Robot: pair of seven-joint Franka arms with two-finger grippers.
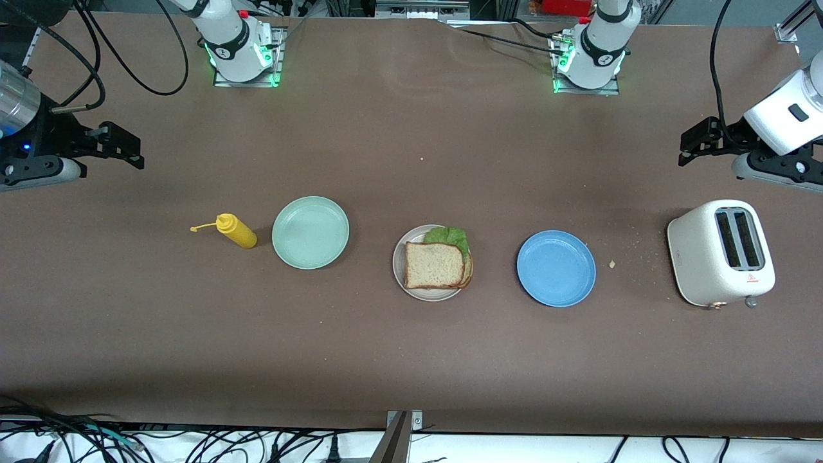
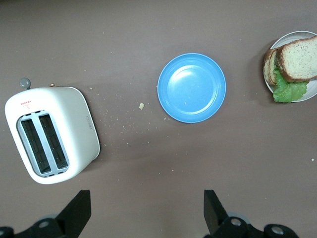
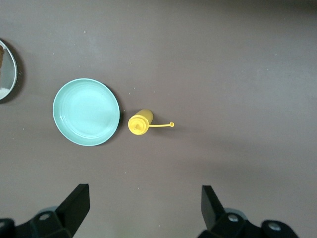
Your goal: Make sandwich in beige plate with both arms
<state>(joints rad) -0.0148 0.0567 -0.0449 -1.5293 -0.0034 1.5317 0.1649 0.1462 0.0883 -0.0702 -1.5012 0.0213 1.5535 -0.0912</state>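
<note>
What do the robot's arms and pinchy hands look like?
Both arms are white and rounded, with black bands, black cables and green lights glowing at their bases. The left gripper and the right gripper are black, each with two wedge-shaped fingers.

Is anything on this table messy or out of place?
A little. Bread crumbs are scattered on the table between the blue plate and the toaster. The sandwich sits off-centre on the beige plate, its lettuce poking out. The mustard bottle's cap dangles open.

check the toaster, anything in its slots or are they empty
Empty. The toaster shows two dark open slots with no bread sticking out, in both the left wrist view and the front view.
</note>
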